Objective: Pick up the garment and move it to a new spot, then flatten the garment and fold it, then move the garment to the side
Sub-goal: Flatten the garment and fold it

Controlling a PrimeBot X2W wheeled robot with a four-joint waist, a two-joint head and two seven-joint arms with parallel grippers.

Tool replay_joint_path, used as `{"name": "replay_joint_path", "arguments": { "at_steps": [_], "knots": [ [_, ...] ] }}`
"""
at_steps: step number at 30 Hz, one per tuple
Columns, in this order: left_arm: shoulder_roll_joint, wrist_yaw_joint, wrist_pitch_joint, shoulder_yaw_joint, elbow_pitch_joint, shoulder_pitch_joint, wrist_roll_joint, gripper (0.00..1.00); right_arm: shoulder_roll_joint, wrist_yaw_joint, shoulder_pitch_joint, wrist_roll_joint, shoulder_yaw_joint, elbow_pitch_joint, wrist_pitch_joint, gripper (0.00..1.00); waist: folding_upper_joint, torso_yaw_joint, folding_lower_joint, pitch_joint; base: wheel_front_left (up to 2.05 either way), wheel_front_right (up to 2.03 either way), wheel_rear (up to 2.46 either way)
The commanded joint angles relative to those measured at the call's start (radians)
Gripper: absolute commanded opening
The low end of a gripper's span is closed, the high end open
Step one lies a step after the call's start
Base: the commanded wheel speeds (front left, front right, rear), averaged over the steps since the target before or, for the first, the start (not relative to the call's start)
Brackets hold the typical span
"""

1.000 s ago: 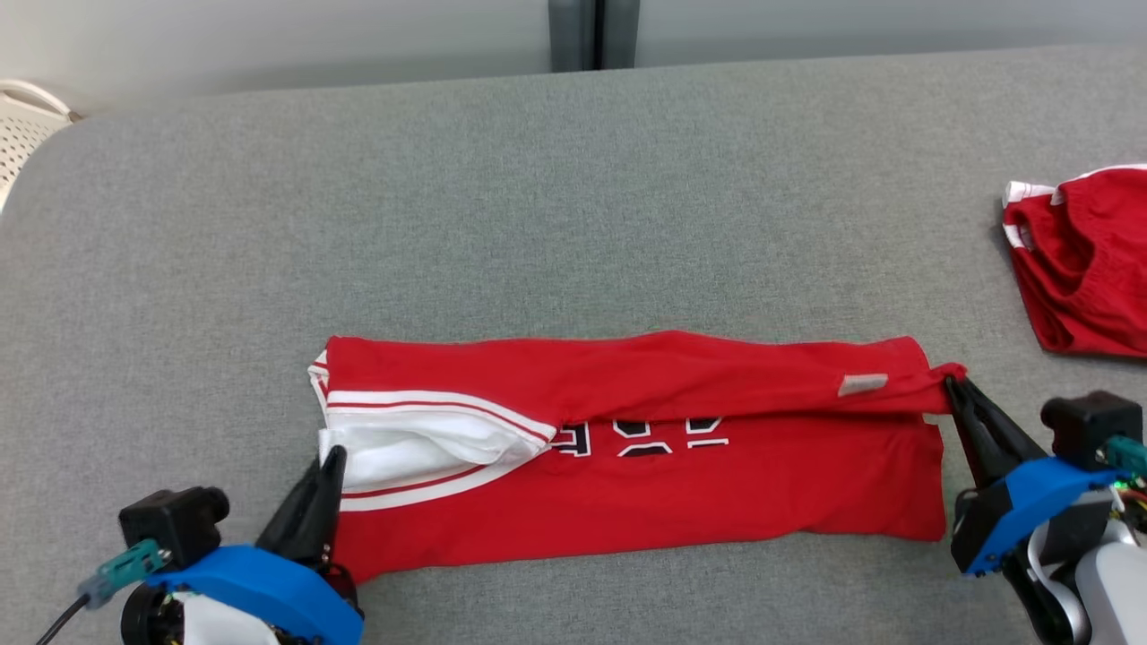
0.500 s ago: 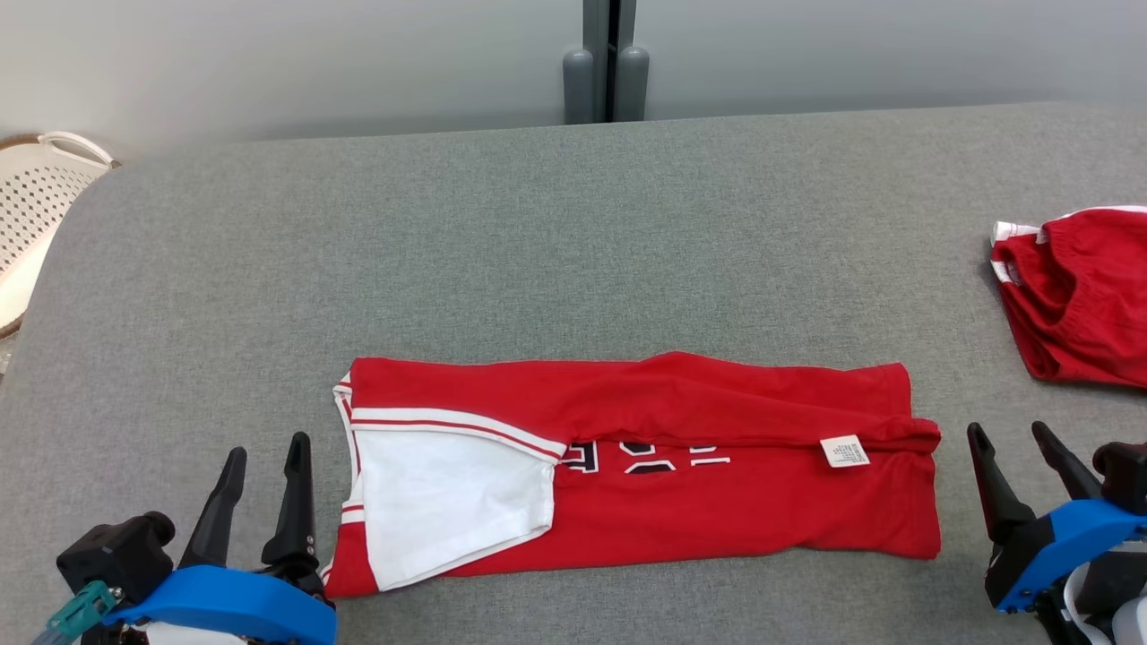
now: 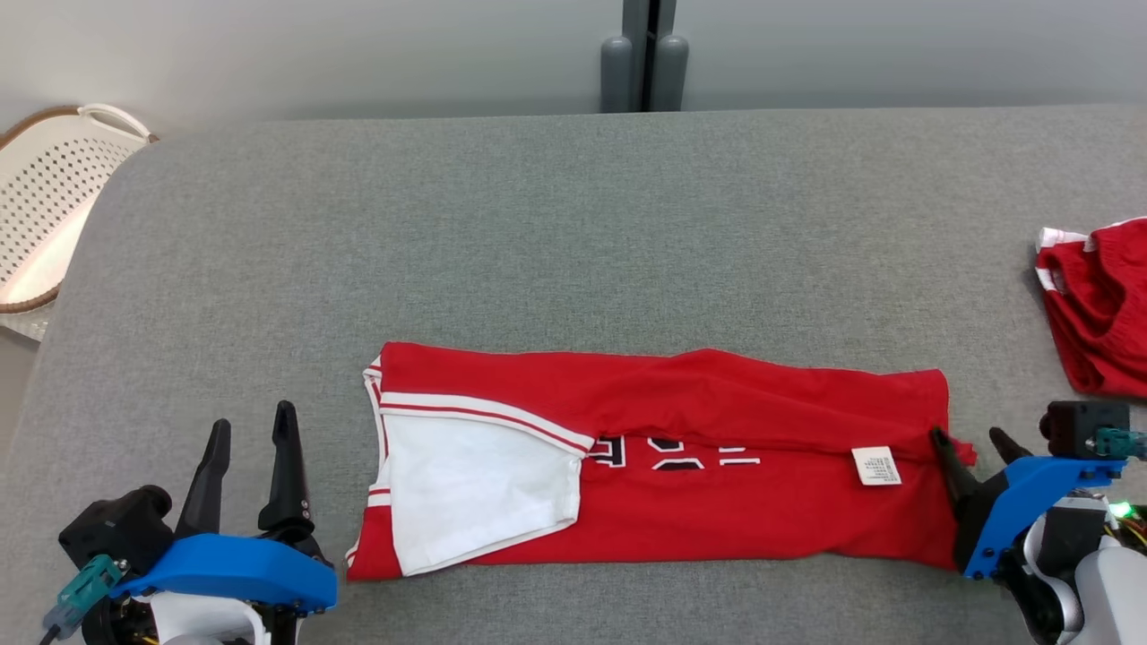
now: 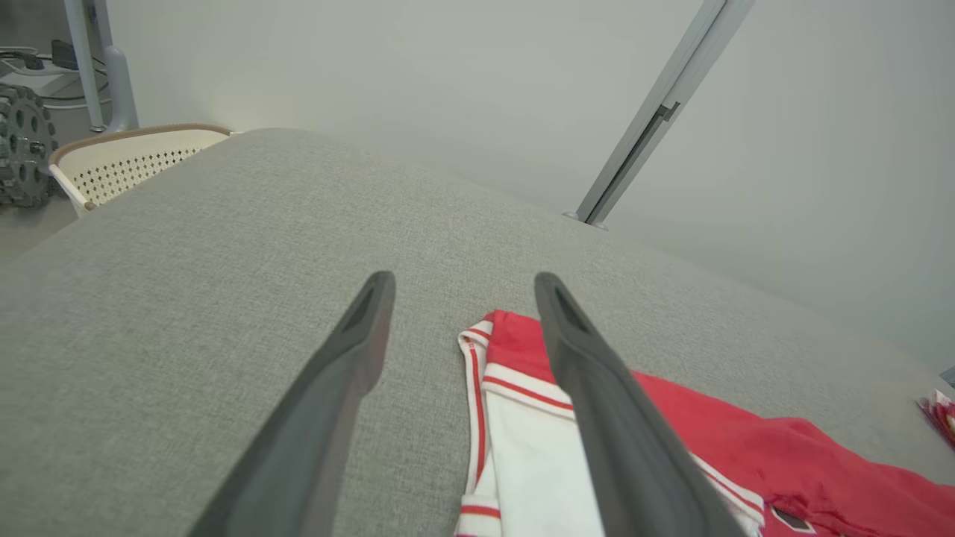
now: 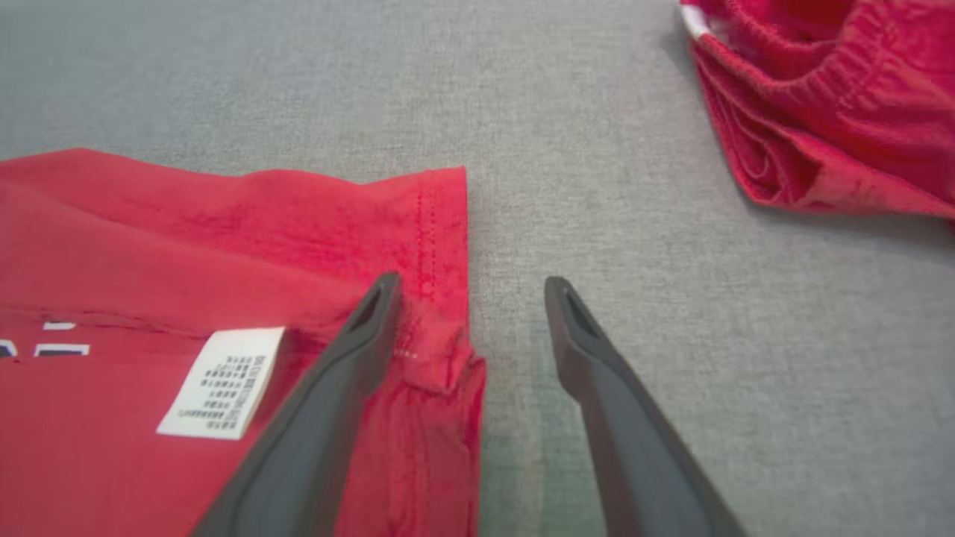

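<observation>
Red fabric with white trim, the garment [image 3: 699, 502] lies folded into a long band on the grey worktop [image 3: 538, 224], at the near middle of the head view, between the two end effectors. The left end effector [image 3: 252, 417] sits just beside the garment's left end, apart from it, its two dark fingers spread and holding nothing. The right end effector [image 3: 966, 436] is at the garment's right end, also spread. In the right wrist view one of its fingers [image 5: 351, 358] lies over the red hem corner and the other over bare worktop, so the garment's edge sits between them. Whether that finger touches the cloth cannot be told, and nothing is pinched

The garment's long axis runs left to right across the head view. Its open end, with white lining and red-and-white stripes, points to the robot's left, and the stitched hem points to its right. The far long edge is folded toward the robot, half covering black-and-white lettering [image 3: 672, 459]. A white care label [image 3: 876, 466] lies face up near the right end

Well apart, at the worktop's right edge, sits a crumpled red cloth [image 3: 1098, 309]. A white perforated basket [image 3: 54, 206] stands beyond the worktop's left corner, and a grey post [image 3: 645, 54] rises against the pale wall behind
</observation>
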Motion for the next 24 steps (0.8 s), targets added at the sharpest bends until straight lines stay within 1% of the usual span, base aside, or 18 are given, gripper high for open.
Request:
{"name": "replay_joint_path", "arguments": {
  "at_steps": [1,9,15,16,17,18,19,20,24],
  "knots": [
    [0.003,-0.001,-0.009,0.006,0.004,-0.016,0.004,1.0,0.0,0.0,-0.008,-0.003,0.007,0.007,0.004,1.0,-0.0001,0.006,-0.0001,0.003,0.0,0.0,0.0],
    [0.007,0.002,-0.02,0.013,0.024,-0.016,-0.003,1.0,-0.02,0.0,0.04,-0.003,0.06,0.018,0.063,1.0,-0.0001,0.023,-0.0001,0.007,0.0,0.0,0.0],
    [0.008,0.006,-0.022,0.013,0.026,-0.021,-0.005,1.0,0.003,0.0,0.025,-0.02,0.085,0.058,0.112,1.0,-0.0001,0.023,-0.0001,0.015,0.0,0.0,0.0],
    [0.009,0.007,-0.022,0.013,0.027,-0.022,-0.005,1.0,0.008,0.0,0.02,-0.022,0.091,0.066,0.116,0.64,-0.0001,0.022,-0.0001,0.016,0.0,0.0,0.0],
    [0.009,0.007,-0.022,0.013,0.028,-0.024,-0.004,1.0,0.011,0.0,0.012,-0.023,0.093,0.074,0.118,0.42,-0.0001,0.022,-0.0001,0.017,0.0,0.0,0.0],
    [0.01,0.007,-0.022,0.013,0.029,-0.026,-0.004,1.0,0.014,0.0,0.004,-0.025,0.096,0.083,0.119,0.28,-0.0001,0.021,-0.0001,0.018,0.0,0.0,0.0],
    [0.011,0.008,-0.021,0.013,0.031,-0.027,-0.003,1.0,0.016,0.0,-0.003,-0.03,0.099,0.091,0.12,0.07,-0.0001,0.02,-0.0001,0.018,0.0,0.0,0.0],
    [0.012,0.008,-0.021,0.012,0.032,-0.029,-0.003,1.0,0.018,0.0,-0.012,-0.033,0.1,0.1,0.117,0.0,-0.0001,0.019,-0.0001,0.018,0.0,0.0,0.0],
    [0.017,0.007,-0.019,0.008,0.032,-0.028,0.003,1.0,0.008,0.0,-0.049,-0.038,0.091,0.119,0.085,0.0,-0.0001,0.004,-0.0001,0.011,0.0,0.0,0.0]
  ]
}}
